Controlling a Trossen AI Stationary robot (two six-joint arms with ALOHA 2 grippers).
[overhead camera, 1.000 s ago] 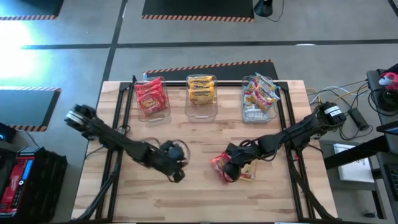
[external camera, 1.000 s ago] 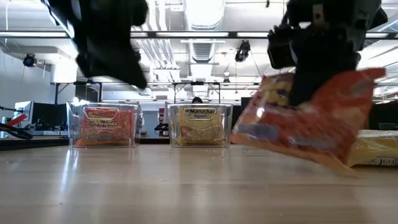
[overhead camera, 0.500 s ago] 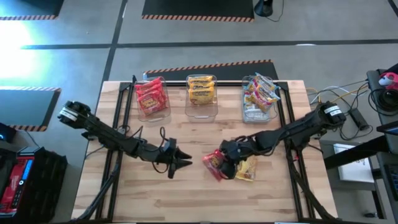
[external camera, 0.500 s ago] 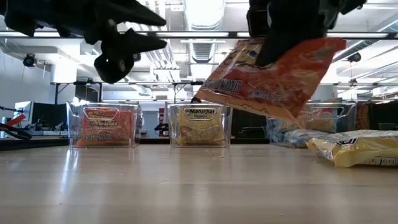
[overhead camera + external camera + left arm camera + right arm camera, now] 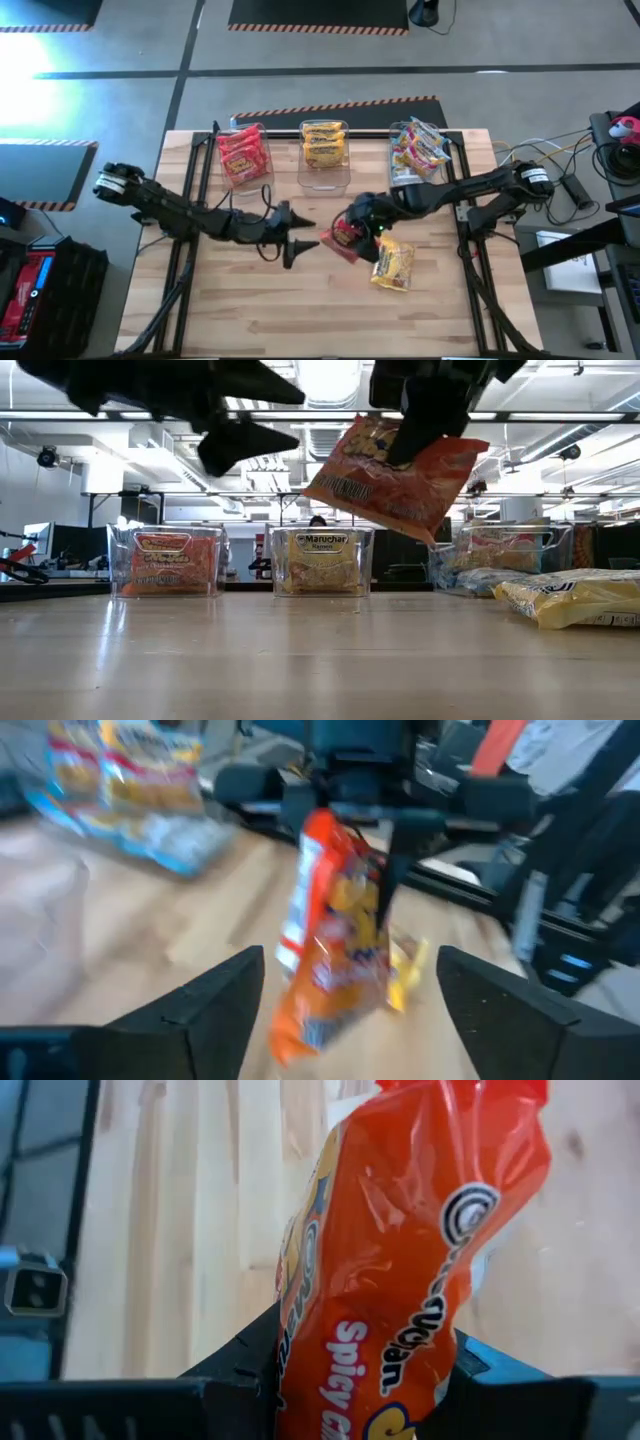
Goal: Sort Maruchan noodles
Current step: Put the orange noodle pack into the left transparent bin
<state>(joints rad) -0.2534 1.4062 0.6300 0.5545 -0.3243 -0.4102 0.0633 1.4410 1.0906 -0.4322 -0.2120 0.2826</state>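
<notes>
place: robotics lab in an open-plan office
evidence: exposed ceiling ducts (image 5: 330, 385), hazard-striped floor mats (image 5: 320, 14), far monitors (image 5: 75, 545)

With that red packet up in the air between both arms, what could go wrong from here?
1. The right gripper pinches the red crinkly plastic noodle packet by one end; it hangs tilted and might slip.
2. The open left gripper sits close to the packet; the arms might collide.
3. The yellow crinkly packet lies loose on the wooden table under the right arm and might get swept.
</notes>
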